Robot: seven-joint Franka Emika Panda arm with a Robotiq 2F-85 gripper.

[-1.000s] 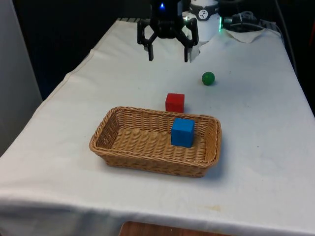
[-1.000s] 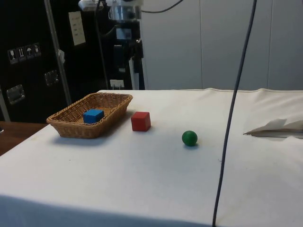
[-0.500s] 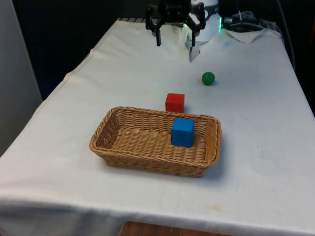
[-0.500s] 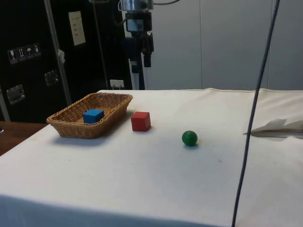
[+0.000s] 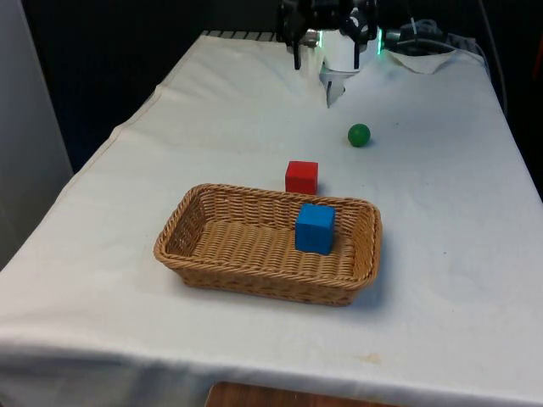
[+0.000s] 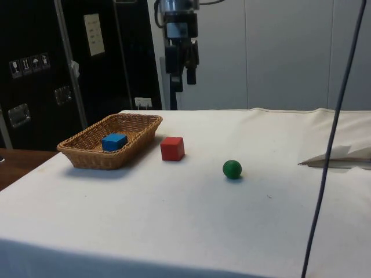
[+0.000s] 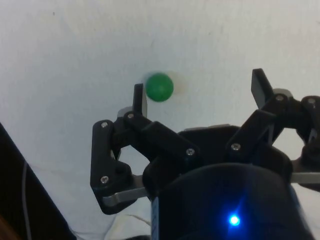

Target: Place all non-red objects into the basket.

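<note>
Side view: the gripper [image 6: 181,82] is held high above the white cloth [image 6: 191,214], well clear of everything on the table, with its two fingers spread apart and nothing between them; the same spread is seen in the wrist view, where one fingertip [image 7: 140,100] lies just beside the green ball [image 7: 159,87] in the picture while the ball rests on the cloth far below. In the front view the gripper [image 5: 327,61] is placed near the table's far end. The green ball [image 5: 359,135] is seen on open cloth towards the front view's right, apart from the red cube [image 5: 301,177] and well apart from the basket [image 5: 204,270]; being round, it shows no long axis. The red cube is set just beyond the basket's far rim, close to it but not seen to touch. The blue cube [image 5: 315,228] is seen inside the basket, towards its end on the front view's right. The basket's long axis runs across the front view. Bare cloth is left all round the ball, and a broad strip between the basket and the table's near edge. A fold of the white cloth [image 6: 339,156] lies at the side view's right.
</note>
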